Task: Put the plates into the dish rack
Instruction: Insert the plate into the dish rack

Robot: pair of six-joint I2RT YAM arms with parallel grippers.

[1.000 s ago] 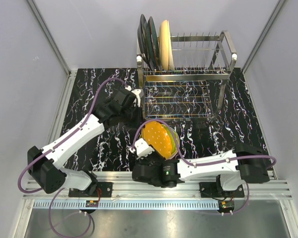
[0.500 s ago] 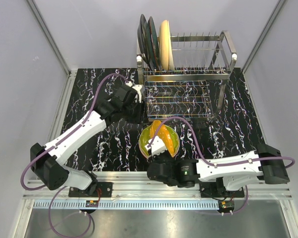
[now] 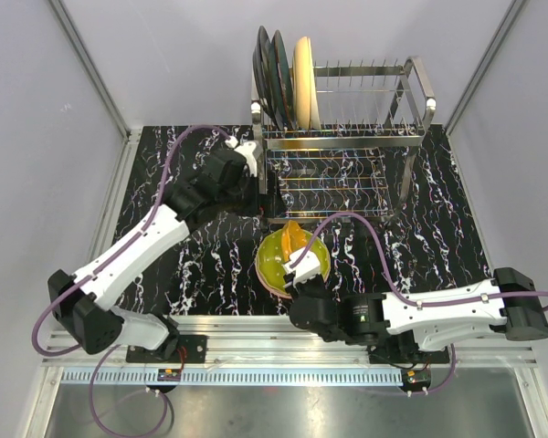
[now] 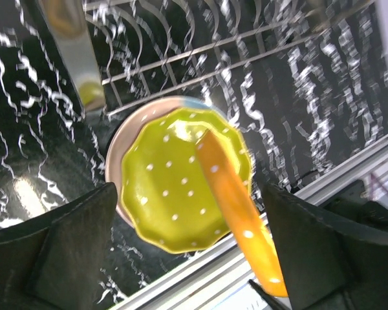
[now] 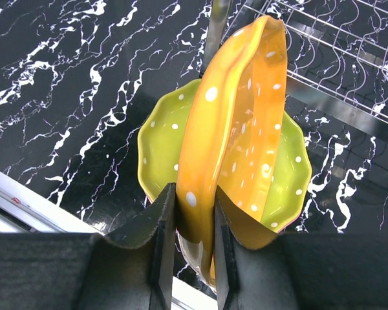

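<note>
An orange dotted plate (image 5: 239,116) stands on edge above the stack, and my right gripper (image 5: 194,206) is shut on its lower rim. In the top view that orange plate (image 3: 297,239) hangs over a green dotted plate (image 3: 279,265) on the table, with the right gripper (image 3: 301,266) just below it. A pink rim (image 4: 119,148) shows under the green plate (image 4: 168,187). My left gripper (image 4: 187,194) is open wide, high over the stack and holding nothing; from above the left gripper (image 3: 253,182) sits by the rack's left end. The dish rack (image 3: 347,137) holds three dark plates (image 3: 269,78) and a cream plate (image 3: 303,82) at its left.
The rack's lower wire tier (image 3: 324,182) lies just beyond the stack. A metal rail (image 3: 283,351) runs along the table's near edge. Grey walls close in the left, right and back.
The left gripper has opened wide and drawn back toward the rack's left end. The right gripper has tipped the orange plate from nearly flat up onto its edge.
</note>
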